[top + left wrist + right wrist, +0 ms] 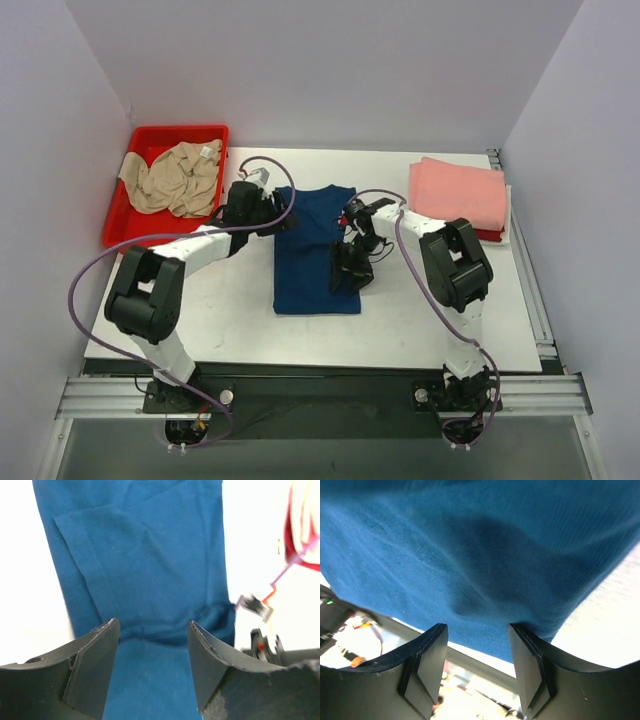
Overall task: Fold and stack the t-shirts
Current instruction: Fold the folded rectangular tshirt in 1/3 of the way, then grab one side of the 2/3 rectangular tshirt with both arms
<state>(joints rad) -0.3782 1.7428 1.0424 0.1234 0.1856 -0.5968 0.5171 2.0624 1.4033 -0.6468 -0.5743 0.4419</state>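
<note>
A navy blue t-shirt (312, 255) lies on the white table, folded into a long narrow strip. My left gripper (279, 216) hovers at the strip's far left corner. It is open, and blue cloth (150, 570) fills the view under and between its fingers (95, 665). My right gripper (347, 273) sits at the strip's right edge, about three quarters of the way down. It is open too, its fingertips (520, 635) against the blue cloth (480, 550) with nothing pinched between them. A crumpled beige t-shirt (176, 178) lies in the bin. A folded salmon-pink t-shirt (458, 192) rests on a red one (489, 235).
The red bin (115, 228) stands at the back left corner. The pink and red stack (304, 527) sits at the back right of the table. Bare white tabletop (215, 300) flanks the blue shirt. Purple cables (85, 275) loop beside both arms.
</note>
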